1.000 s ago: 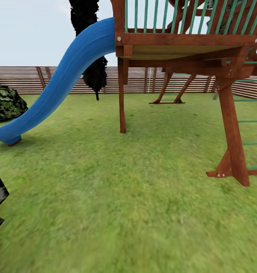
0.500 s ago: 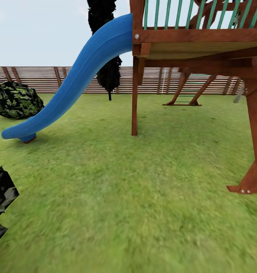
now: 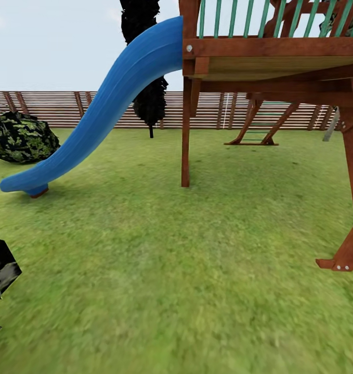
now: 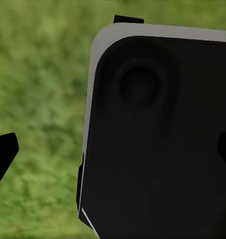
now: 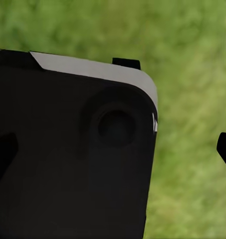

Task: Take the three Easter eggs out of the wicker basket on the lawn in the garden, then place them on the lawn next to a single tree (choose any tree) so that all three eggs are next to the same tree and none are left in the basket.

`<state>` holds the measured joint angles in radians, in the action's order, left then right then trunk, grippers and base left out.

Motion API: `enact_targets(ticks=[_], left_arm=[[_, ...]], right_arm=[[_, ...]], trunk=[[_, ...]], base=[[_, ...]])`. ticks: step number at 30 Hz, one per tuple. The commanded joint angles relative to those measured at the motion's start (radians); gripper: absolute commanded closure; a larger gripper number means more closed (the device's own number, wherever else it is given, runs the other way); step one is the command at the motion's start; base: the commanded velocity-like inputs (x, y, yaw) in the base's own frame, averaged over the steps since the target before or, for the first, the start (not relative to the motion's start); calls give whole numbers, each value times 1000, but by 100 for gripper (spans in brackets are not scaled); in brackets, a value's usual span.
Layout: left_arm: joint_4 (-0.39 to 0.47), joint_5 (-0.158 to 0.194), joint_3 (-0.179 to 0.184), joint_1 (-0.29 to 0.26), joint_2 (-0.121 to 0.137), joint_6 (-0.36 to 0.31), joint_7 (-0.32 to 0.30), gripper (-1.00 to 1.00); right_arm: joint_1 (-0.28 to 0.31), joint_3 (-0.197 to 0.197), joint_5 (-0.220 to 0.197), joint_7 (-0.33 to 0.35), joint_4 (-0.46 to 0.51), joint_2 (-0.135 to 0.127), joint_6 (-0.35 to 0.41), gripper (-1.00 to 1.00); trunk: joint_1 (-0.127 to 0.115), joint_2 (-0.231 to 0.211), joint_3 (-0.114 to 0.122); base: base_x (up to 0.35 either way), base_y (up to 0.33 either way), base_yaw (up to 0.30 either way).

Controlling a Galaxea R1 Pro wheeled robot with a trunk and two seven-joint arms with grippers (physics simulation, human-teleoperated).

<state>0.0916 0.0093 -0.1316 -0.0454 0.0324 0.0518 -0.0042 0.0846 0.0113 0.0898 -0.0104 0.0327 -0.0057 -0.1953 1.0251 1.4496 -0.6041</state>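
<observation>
Since half a second ago my head view has barely swung; the blue slide (image 3: 93, 114) and the playset (image 3: 270, 57) sit almost where they were. Open lawn (image 3: 176, 270) lies ahead, bounded by the playset post (image 3: 185, 135), the right brace (image 3: 348, 254) and the far fence (image 3: 51, 109); a dark bush (image 3: 20, 137) stands left. Both wrist views show blurred grass behind a dark robot body panel (image 4: 157, 139). Both hands look spread open. No eggs or basket ahead.
</observation>
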Motion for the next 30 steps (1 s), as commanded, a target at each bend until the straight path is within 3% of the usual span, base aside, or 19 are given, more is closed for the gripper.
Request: enact_targets(ticks=[1, 17, 25, 30], left_arm=[[-1, 1, -5, -1, 0, 3, 0, -100], [-3, 1, -5, -1, 0, 3, 0, -100], [-7, -4, -4, -1, -2, 3, 0, -100], [-7, -5, -2, -1, -3, 3, -1, -100]], right_arm=[[1, -2, 7, -1, -1, 0, -2, -100], [1, -10, -2, 4, 0, 0, 2, -100], [1, -10, -2, 0, 1, 1, 2, -100], [1, -6, 4, -2, 1, 4, 1, -100]], trunk=[[0, 0, -1], [0, 0, -1], [0, 0, -1], [0, 0, -1]], base=[[0, 0, -58], [41, 0, -266], [255, 0, -275], [324, 0, -46]])
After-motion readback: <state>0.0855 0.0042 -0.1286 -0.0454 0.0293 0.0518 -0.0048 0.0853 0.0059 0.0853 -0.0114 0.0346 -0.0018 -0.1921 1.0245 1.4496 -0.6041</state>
